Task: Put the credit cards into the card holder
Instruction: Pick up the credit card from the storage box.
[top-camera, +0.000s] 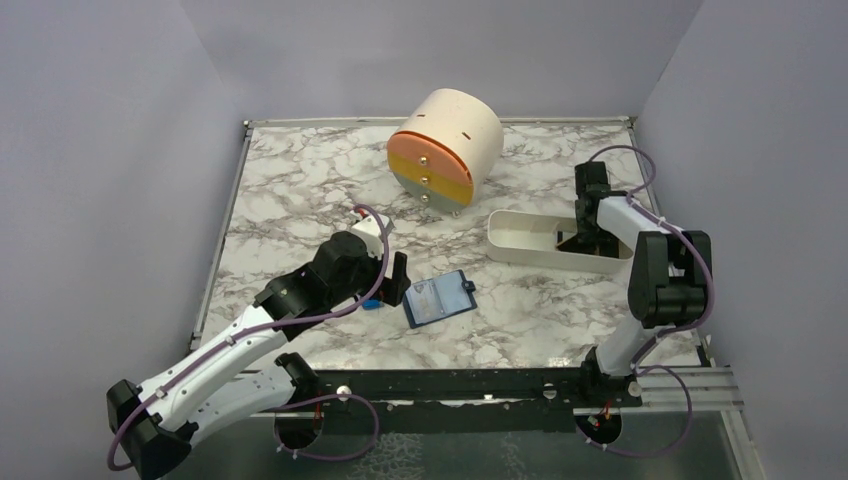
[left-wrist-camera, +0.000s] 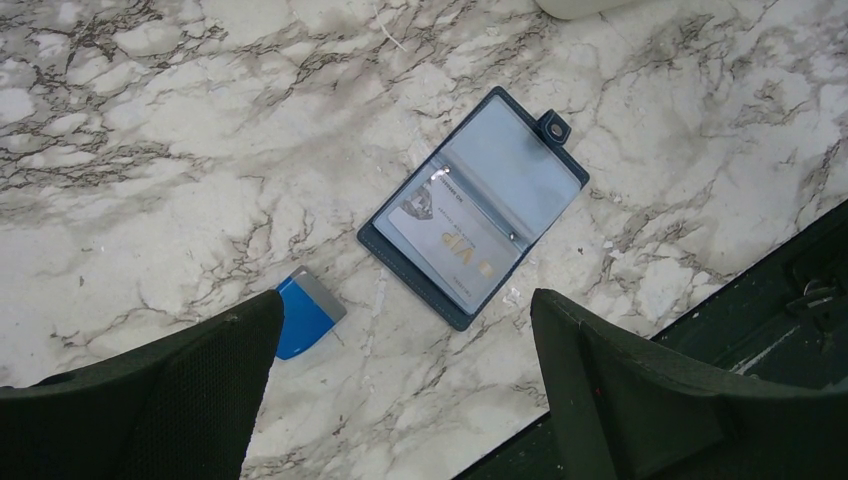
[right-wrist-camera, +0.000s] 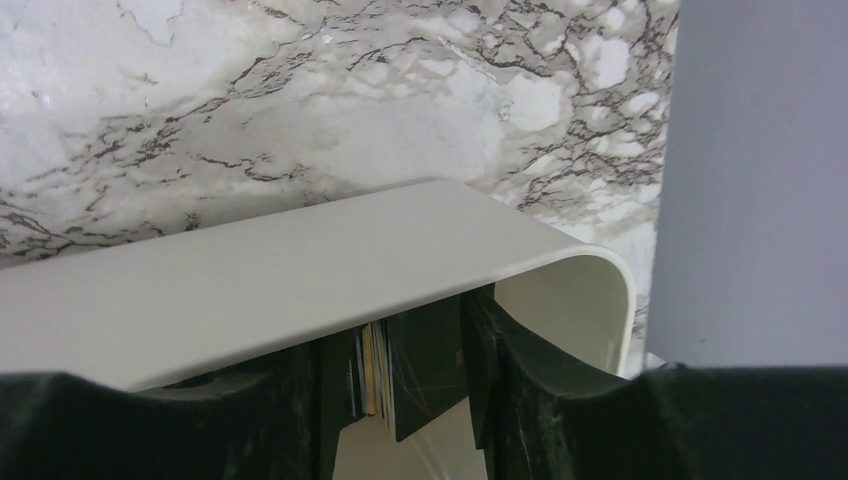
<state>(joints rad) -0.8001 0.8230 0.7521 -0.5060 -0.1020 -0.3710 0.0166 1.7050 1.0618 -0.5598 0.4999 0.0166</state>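
Observation:
The card holder (top-camera: 438, 298) lies open on the marble near the front middle, snap tab to the right. In the left wrist view the card holder (left-wrist-camera: 520, 165) shows a pale credit card (left-wrist-camera: 450, 245) marked VIP tucked in its lower half. My left gripper (top-camera: 397, 281) hovers just left of it, open and empty, as the left wrist view (left-wrist-camera: 405, 305) shows. My right gripper (top-camera: 579, 240) reaches into the white tray (top-camera: 520, 243). In the right wrist view my right gripper (right-wrist-camera: 405, 345) is closing on a stack of credit cards (right-wrist-camera: 375, 375) standing on edge, a dark card (right-wrist-camera: 428, 365) outermost.
A small bright blue card (top-camera: 372, 305) lies under my left gripper; it also shows in the left wrist view (left-wrist-camera: 303, 318). A round cream drawer unit (top-camera: 447, 145) with orange and yellow fronts stands at the back. The tray's rim (right-wrist-camera: 300, 270) hides my right fingertips.

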